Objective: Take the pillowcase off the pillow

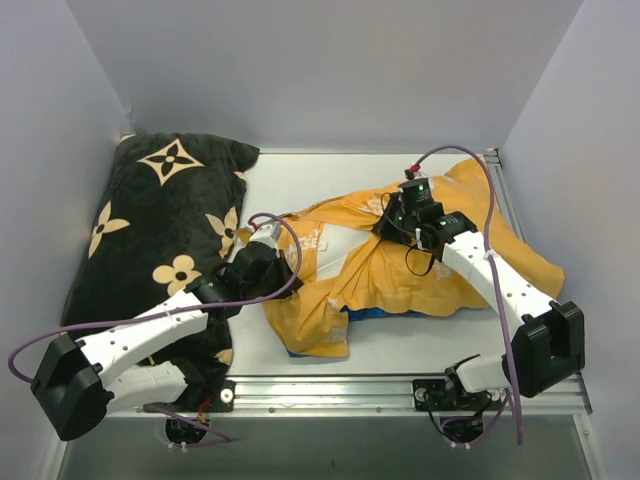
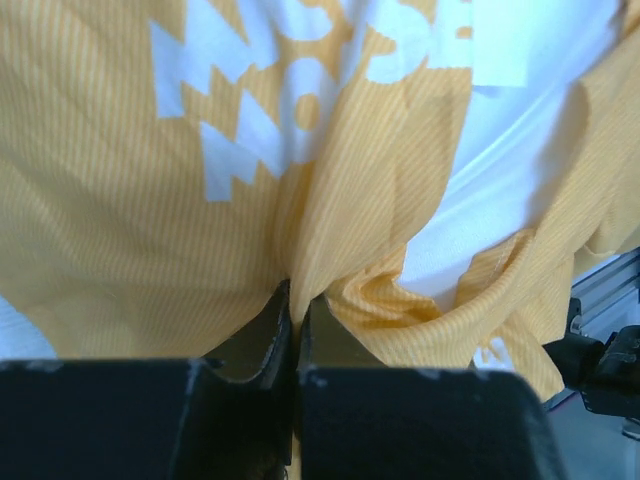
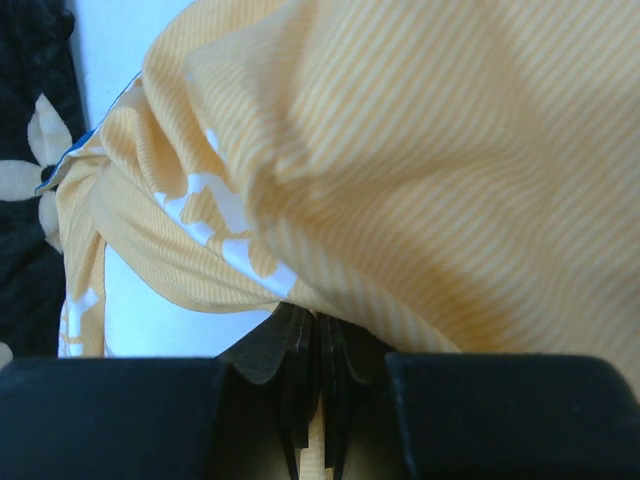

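1. The pillowcase lies crumpled across the middle and right of the table. Its orange-yellow printed face is outward and only a sliver of blue shows at the near edge, and it looks partly peeled off
2. The pillow shows only as a white patch among the folds between the two arms, so most of it seems covered
3. The left claw is pressed together on a fold at the pillowcase's left end. In the left wrist view its fingers meet with cloth bunched between them, just below the white lettering
4. The right claw pinches a fold on the far side, its tips nearly touching under draped cloth
5. The two grips sit well apart, probably so the cloth can be drawn away from both ends without bunching
6. The black pillow lies at the left, partly under the left arm, and has no part in the job
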